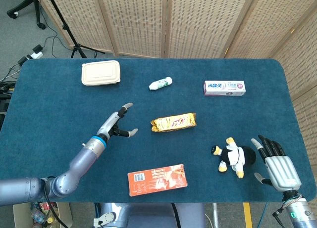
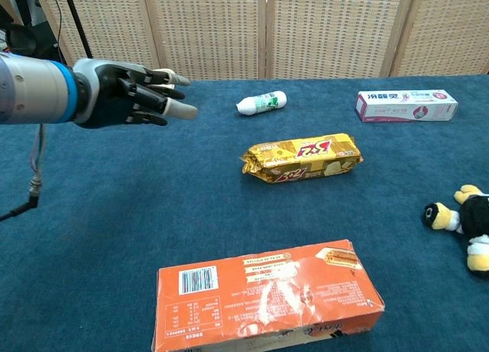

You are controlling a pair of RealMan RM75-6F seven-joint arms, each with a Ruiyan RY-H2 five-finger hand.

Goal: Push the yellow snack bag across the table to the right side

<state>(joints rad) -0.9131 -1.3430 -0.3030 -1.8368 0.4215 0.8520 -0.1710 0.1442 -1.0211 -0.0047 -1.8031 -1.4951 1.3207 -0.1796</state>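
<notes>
Left hand [image 2: 126,95] hangs released, fingers spread, at nine o'clock of the glossy yellow foil snack bag [image 1: 173,122].
A renewed shove risks skewing it into the black-and-white plush penguin [image 1: 232,157].

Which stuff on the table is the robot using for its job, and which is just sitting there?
For the job:
yellow snack bag
left hand, open, not touching the bag

Just lying about:
orange box
toy penguin
toothpaste box
white bottle
lunch box
</notes>
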